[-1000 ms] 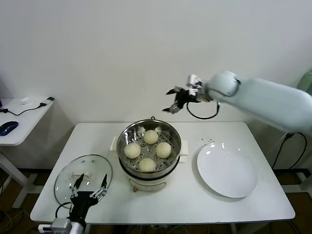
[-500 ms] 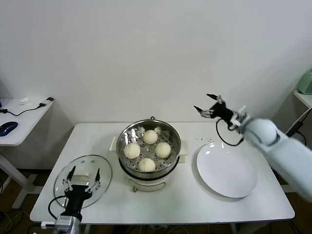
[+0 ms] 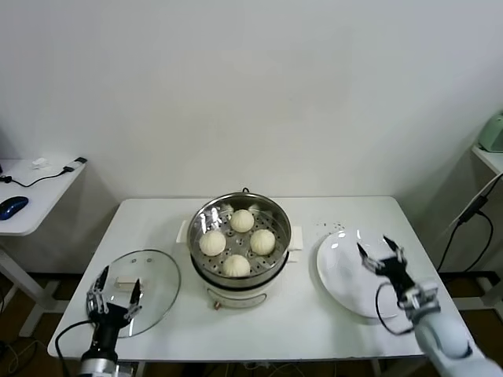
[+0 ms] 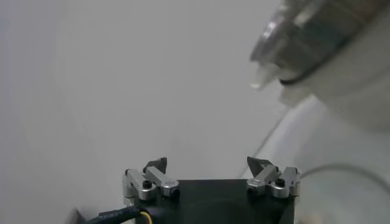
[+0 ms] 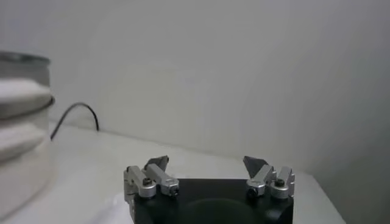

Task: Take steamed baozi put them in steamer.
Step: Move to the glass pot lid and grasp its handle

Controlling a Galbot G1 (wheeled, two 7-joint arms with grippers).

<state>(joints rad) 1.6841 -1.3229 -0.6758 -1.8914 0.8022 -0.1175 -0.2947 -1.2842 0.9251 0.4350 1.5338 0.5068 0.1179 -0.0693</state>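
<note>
The steel steamer [image 3: 206,214] stands mid-table on its cream-white base. Four pale baozi lie on its perforated tray: one at the back [image 3: 242,221], one at the left [image 3: 212,243], one at the right [image 3: 262,241], one at the front [image 3: 236,265]. My right gripper [image 3: 381,256] is open and empty, low over the white plate [image 3: 346,290] at the right. My left gripper [image 3: 114,284] is open and empty over the near edge of the glass lid [image 3: 153,271]. The steamer's edge shows in the left wrist view [image 4: 317,36] and the right wrist view [image 5: 21,109].
The white table [image 3: 314,330] ends close in front of both grippers. A side table [image 3: 31,196] with a blue mouse [image 3: 13,206] stands at the far left. A black cable [image 3: 464,224] hangs at the right edge.
My right arm swung from above the steamer out to the right and down, now low over the plate. My left gripper shifted a little to the left. The four baozi stayed put.
</note>
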